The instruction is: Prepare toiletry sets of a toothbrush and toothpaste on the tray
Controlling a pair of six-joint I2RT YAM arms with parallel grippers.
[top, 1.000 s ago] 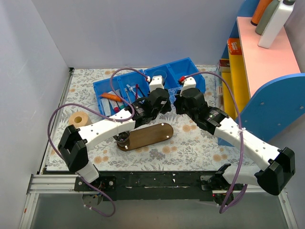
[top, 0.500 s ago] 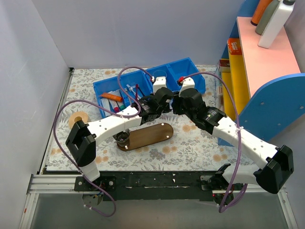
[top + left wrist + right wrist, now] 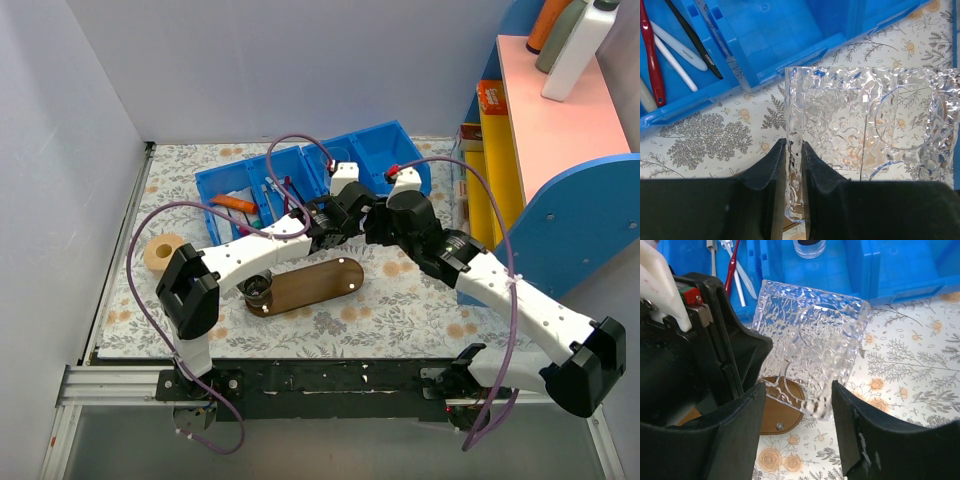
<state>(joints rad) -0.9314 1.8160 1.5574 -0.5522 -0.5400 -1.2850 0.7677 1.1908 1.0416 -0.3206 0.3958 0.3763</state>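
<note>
Right gripper (image 3: 797, 405): jaws are spread wide; a clear dish (image 3: 810, 335) is framed just ahead between them.
Tray (image 3: 776, 412): seen beneath the dish's near edge.

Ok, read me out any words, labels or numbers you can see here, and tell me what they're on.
No text here is legible.
Black toothbrush, white lettering on the handle: too small to read.
Thicker white item beside it, faint grey print: blurred.
Orange box at far right, printed front: blurred.
Clear dish: no text.

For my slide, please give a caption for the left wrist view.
Left gripper pinches the rim of a clear dish, blue bins behind it.
</note>
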